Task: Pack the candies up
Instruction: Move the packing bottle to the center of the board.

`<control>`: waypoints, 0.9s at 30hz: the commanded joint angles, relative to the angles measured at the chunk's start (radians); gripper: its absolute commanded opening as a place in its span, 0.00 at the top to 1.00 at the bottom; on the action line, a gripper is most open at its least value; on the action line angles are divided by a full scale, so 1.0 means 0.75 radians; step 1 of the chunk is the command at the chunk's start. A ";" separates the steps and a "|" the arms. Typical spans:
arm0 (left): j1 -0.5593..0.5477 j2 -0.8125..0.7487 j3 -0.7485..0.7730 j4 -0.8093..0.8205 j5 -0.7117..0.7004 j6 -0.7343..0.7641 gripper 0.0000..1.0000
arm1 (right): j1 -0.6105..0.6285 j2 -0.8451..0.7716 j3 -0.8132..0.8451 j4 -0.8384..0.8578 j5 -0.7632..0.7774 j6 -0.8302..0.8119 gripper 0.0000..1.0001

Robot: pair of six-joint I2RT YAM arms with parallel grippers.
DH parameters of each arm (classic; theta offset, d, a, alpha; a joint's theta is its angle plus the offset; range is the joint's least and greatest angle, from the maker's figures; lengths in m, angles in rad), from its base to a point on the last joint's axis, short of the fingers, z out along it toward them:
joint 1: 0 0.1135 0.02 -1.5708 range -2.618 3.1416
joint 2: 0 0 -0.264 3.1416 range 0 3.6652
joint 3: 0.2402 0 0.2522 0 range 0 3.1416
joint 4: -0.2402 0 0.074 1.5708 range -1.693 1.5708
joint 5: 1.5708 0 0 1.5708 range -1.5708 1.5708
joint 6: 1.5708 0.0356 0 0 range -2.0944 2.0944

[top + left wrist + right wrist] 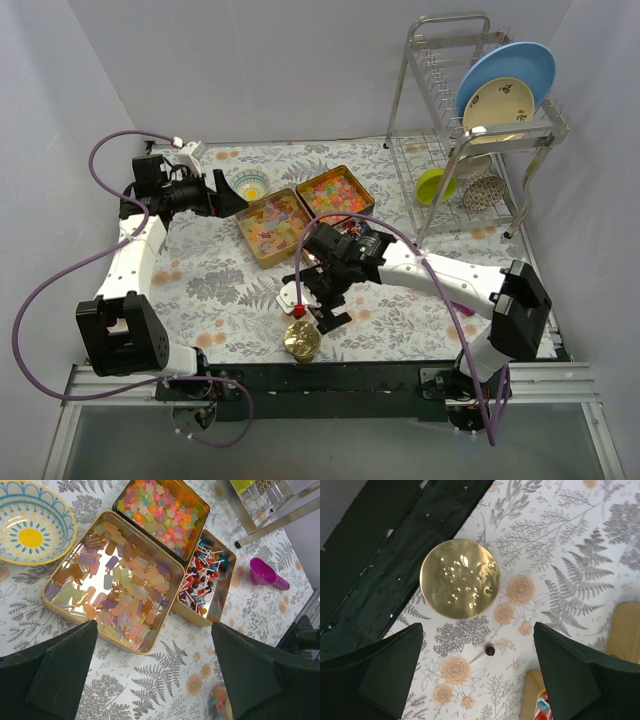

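Near the front edge of the desk [230,290], my right gripper [477,625] hangs right by the gold lid [459,578], spread wide and holding nothing. Further back the candies [117,587] sit in three tins [169,607]. My left gripper [154,625] hovers above them, wide open too, empty.

Left arm [135,262] and right arm [440,279]: white shells, black joints, a purple cable [128,134] along each. Left pincer [155,675] and right pincer [477,675]: matte black wedge fingers [60,675].
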 commanded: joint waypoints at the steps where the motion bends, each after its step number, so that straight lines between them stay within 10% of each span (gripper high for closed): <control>1: 0.004 -0.068 0.020 -0.033 -0.025 0.007 0.02 | 0.010 0.218 0.136 -0.162 -0.135 -0.127 0.02; 27: 0.002 -0.125 -0.109 0.003 -0.035 -0.044 0.02 | 0.125 0.390 0.103 -0.216 0.032 -0.233 0.03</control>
